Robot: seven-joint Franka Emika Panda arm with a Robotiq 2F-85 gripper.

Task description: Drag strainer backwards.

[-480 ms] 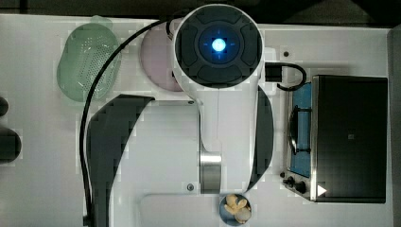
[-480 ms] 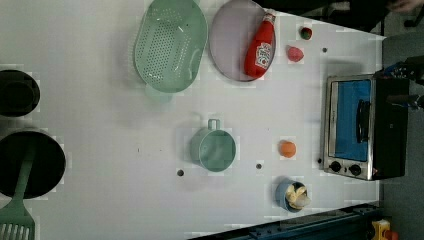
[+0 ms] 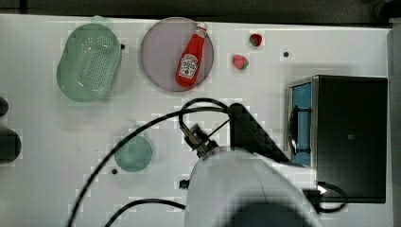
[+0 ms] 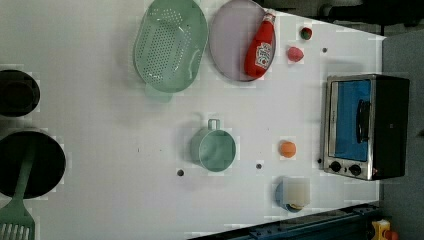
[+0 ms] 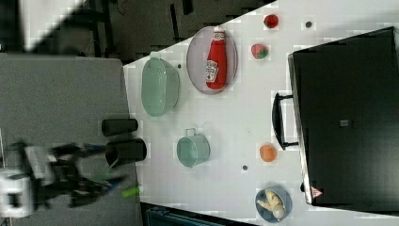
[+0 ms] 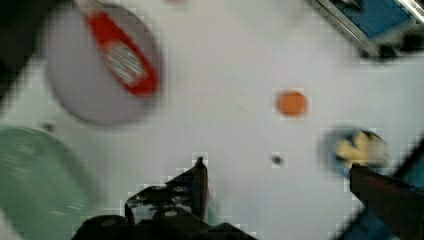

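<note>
Jaws spread nearly to their widest, empty and touching nothing, hanging above bare bench [image 3: 56, 142]; in the wrist view the gripper [image 6: 277, 182] shows one dark finger [image 6: 197, 185] on one side and its mate at the frame edge, with white surface between them. Strainer [image 3: 89, 62], the pale mint-green perforated oval, lies well apart from the jaws at the far corner of the bench, its rim close beside the round lilac plate [image 3: 161, 56] that carries a red ketchup bottle [image 3: 190, 57]; in the wrist view its blurred green wall [image 6: 37, 185] sits off to one side of the fingers. Judged from its thin plastic shell, it should be light and fairly stiff, sliding readily on the smooth bench but apt to tip or skate if pushed high. A likely hold is the rim wall, one finger inside the basin and one outside, or the small tab [image 4: 159, 93] on the rim. Nearer the jaws stand a smaller green cup [image 4: 215, 148] and an orange ball [image 4: 287, 149]; the toaster oven [image 4: 365, 127] lies beyond.
</note>
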